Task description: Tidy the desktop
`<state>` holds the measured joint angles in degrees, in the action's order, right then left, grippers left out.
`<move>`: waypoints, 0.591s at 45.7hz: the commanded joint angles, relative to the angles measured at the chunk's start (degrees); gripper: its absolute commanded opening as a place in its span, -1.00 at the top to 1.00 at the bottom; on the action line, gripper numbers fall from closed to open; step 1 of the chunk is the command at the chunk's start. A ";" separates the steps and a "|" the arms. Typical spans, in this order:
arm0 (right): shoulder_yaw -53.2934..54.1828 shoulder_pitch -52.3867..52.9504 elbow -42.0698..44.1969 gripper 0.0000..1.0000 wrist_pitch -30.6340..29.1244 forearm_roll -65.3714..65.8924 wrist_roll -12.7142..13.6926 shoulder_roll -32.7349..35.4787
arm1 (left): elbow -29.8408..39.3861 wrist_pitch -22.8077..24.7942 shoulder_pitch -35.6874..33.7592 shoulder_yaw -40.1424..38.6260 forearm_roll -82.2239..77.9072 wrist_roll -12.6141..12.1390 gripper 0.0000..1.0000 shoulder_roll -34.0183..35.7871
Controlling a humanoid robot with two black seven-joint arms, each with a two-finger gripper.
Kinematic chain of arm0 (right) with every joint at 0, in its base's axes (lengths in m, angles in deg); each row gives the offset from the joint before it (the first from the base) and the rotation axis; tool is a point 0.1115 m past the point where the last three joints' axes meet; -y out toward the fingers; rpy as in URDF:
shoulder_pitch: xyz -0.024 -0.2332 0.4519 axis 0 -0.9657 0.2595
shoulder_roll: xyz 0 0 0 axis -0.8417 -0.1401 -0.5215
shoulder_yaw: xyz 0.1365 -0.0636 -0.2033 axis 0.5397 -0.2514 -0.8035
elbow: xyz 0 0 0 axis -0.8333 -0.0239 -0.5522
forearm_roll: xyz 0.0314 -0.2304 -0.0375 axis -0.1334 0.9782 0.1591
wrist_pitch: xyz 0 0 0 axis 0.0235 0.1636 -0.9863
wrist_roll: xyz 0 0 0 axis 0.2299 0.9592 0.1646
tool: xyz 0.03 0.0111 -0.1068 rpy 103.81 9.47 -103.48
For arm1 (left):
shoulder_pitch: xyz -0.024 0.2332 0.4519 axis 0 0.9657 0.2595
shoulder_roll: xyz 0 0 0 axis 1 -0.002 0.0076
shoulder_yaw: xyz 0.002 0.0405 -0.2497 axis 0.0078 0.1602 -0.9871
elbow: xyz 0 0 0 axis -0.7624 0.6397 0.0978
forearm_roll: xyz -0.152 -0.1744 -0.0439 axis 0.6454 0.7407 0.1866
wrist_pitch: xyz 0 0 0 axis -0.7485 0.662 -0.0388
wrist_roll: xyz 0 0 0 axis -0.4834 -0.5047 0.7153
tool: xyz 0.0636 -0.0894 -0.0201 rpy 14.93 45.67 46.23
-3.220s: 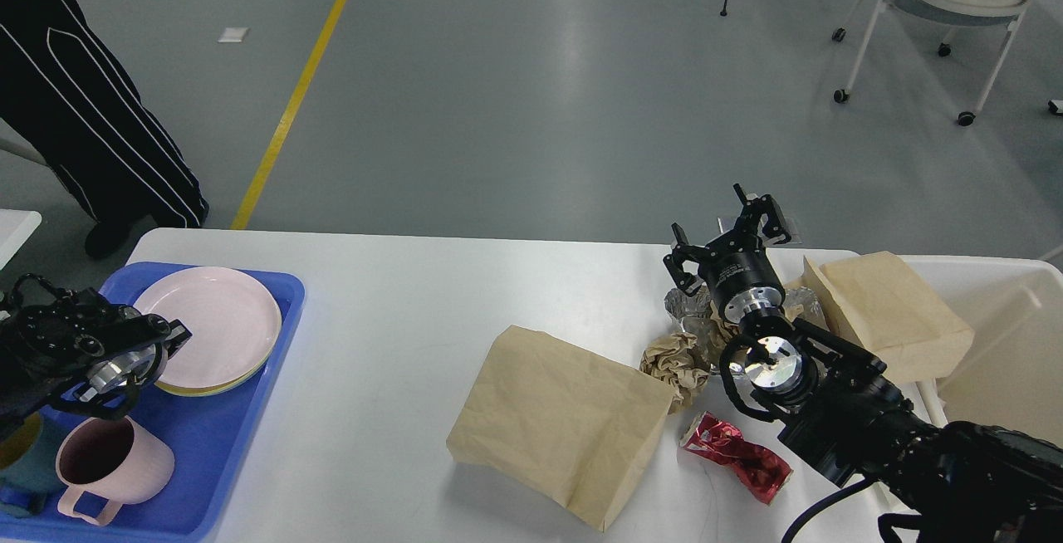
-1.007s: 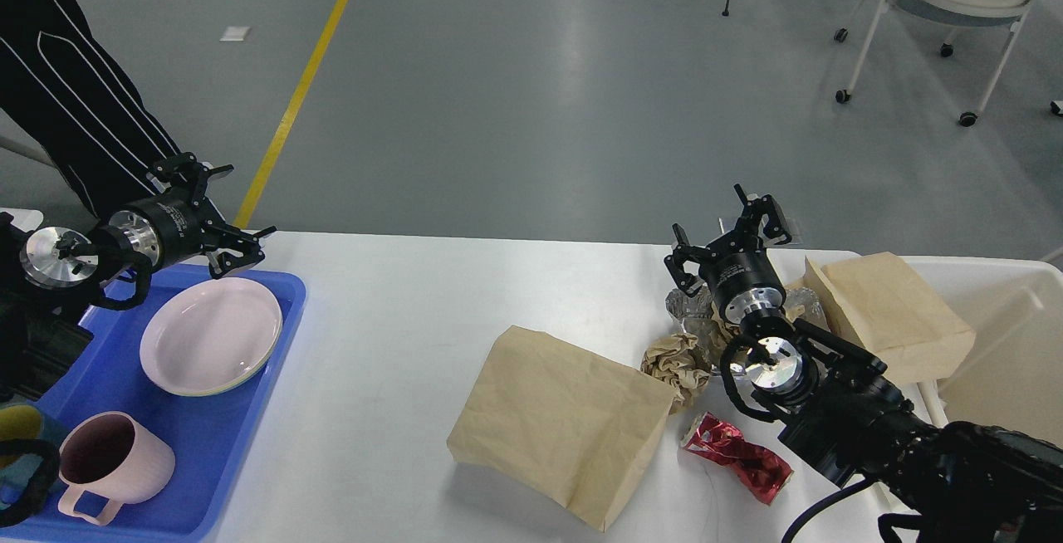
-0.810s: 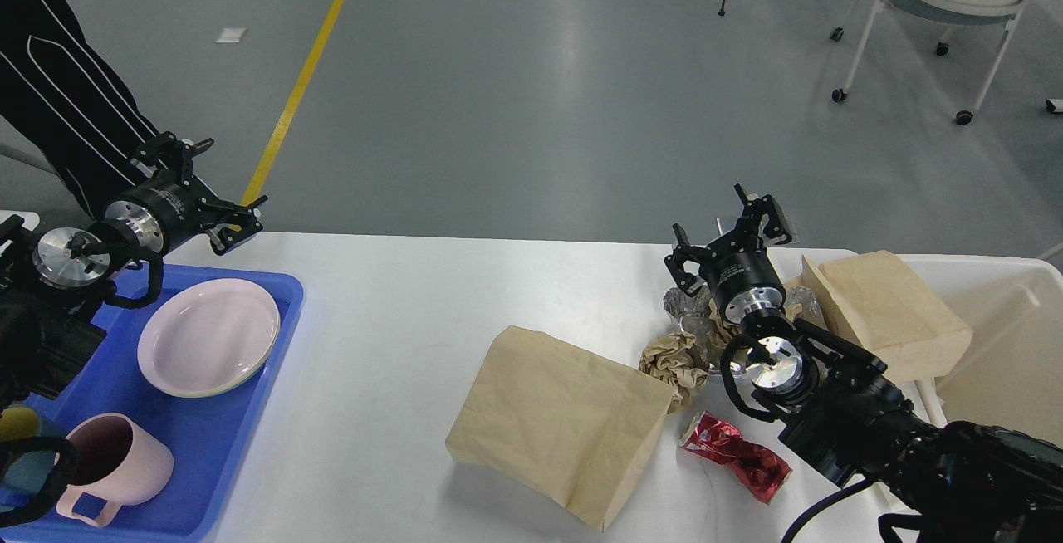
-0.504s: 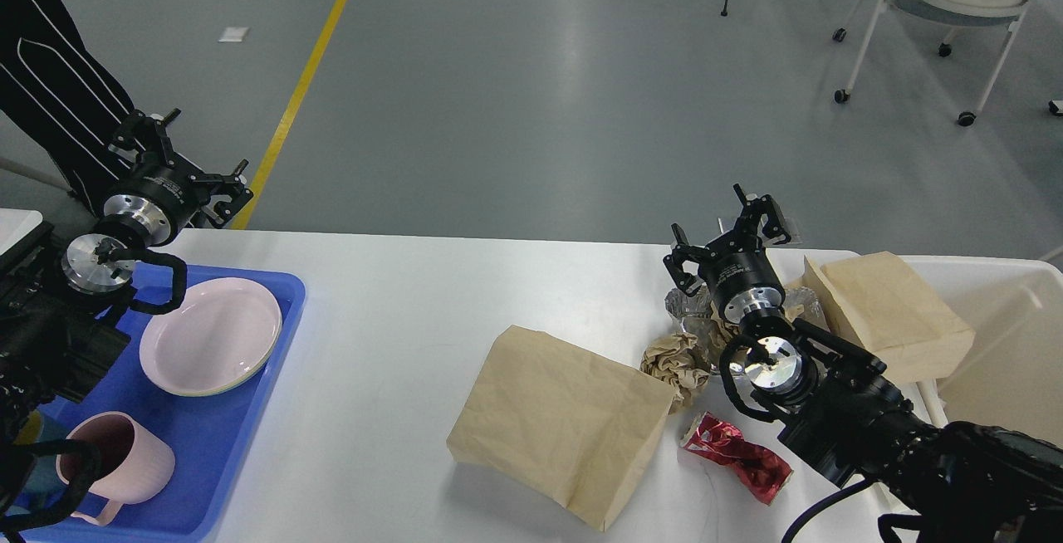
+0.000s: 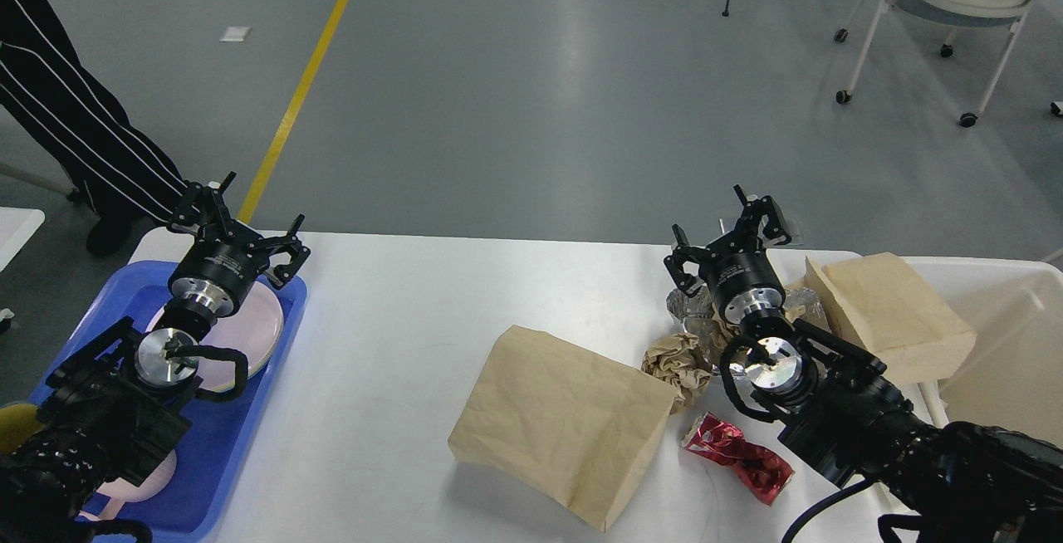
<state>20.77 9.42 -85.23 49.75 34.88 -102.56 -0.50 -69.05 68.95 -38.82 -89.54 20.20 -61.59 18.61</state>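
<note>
On blue tray (image 5: 249, 410): pink plate (image 5: 253, 331) (partly hidden)

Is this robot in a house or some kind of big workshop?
Probably a big workshop or lab hall, not a house. The grey floor is wide and shiny, with a yellow line painted on it, and a wheeled chair stands beyond the desktop.

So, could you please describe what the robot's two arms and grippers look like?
Both arms are black, built of chunky segments, each with a shiny silver disc joint and a silver ring behind the wrist. Black cables loop beside the joints. The left gripper and right gripper are black, with two skeletal fingers each.
</note>
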 commanded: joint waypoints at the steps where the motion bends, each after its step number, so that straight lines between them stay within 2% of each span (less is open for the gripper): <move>1: 0.00 0.00 -0.01 -1.00 -0.05 -0.02 0.00 0.03 | 0.01 5.53 2.09 0.04 -0.01 3.49 -0.99 -0.92; 4: 0.00 0.08 -0.01 -1.00 -0.05 -0.02 0.00 0.03 | 0.01 5.80 2.18 0.04 -0.01 4.81 -0.99 -1.36; 10: 0.00 0.08 -0.01 -1.00 -0.05 -0.02 0.00 0.03 | 0.27 8.34 2.79 0.04 -0.01 4.81 -0.99 -1.36; 20: 0.00 0.00 -0.01 -1.00 -0.05 0.07 0.00 0.03 | 0.01 7.47 2.80 0.04 -0.01 5.25 -0.99 -2.59; 27: 0.00 0.08 -0.01 -1.00 0.04 0.07 0.00 0.03 | 0.01 7.47 2.80 -0.57 0.08 6.75 -0.99 -2.76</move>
<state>20.78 9.44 -85.24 49.70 34.88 -102.56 -0.48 -69.02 76.49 -35.96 -89.69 20.19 -55.78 16.03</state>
